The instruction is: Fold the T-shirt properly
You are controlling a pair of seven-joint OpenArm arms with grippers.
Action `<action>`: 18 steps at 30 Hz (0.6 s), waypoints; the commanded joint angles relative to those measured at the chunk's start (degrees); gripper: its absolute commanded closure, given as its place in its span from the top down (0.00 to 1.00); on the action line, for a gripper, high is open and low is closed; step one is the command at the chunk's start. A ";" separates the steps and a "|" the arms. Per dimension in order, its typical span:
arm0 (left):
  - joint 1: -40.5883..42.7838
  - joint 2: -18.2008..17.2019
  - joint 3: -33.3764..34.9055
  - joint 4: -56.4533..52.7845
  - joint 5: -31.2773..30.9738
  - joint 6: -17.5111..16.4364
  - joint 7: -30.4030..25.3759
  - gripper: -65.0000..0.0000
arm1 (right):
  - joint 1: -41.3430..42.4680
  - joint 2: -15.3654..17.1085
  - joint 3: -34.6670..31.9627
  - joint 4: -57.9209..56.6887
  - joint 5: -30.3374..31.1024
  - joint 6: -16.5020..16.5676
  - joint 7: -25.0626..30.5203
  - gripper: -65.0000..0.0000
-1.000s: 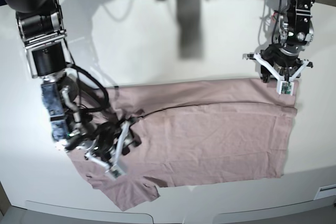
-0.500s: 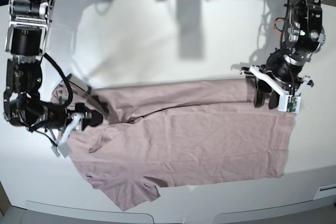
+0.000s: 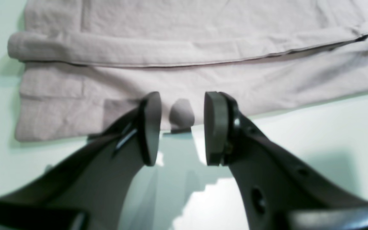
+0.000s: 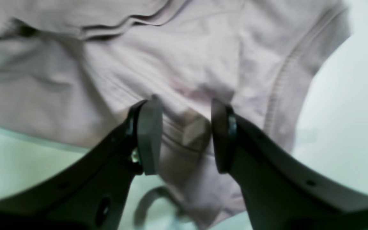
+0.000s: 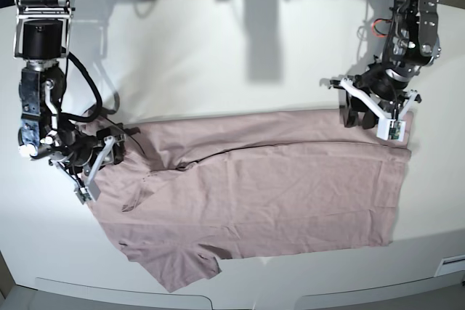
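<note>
T-shirt lay spread flat across the near half of the white counter in the base view, dusty mauve-pink, with its far long edge folded over onto the body so a seam line ran across it. One sleeve stuck out at the near edge of the counter. The left gripper sat at the shirt's far corner on the view's right side, and the right gripper was at the opposite end, by the collar side on the view's left.

Left wrist view: the fingers were spread apart with nothing between them, just counter and the edge of the cloth behind. Their tips hovered right over the T-shirt's outer edge, and you could see the folded-over band running across above them.

Right wrist view: same deal, the fingers were parted and not pinching anything. Rumpled T-shirt fabric filled most of the frame, with a stitched hem curving down on the right and a couple of ridged wrinkles up top. Whether the tips touched the cloth, I couldn't tell.
</note>
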 commanded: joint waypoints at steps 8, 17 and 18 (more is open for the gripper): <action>-0.50 -0.52 -0.22 0.37 2.27 -0.72 -5.01 0.33 | 1.42 0.90 -3.32 -6.12 -0.02 0.28 2.93 0.39; -6.93 -0.50 -0.22 -11.10 3.02 -0.72 -6.45 0.33 | 1.42 0.90 -3.23 -6.49 -0.02 0.28 2.86 0.39; -7.72 -0.52 -0.22 -11.91 3.06 -0.72 -6.47 0.33 | 1.42 0.90 -3.23 -6.49 -0.02 0.28 2.84 0.39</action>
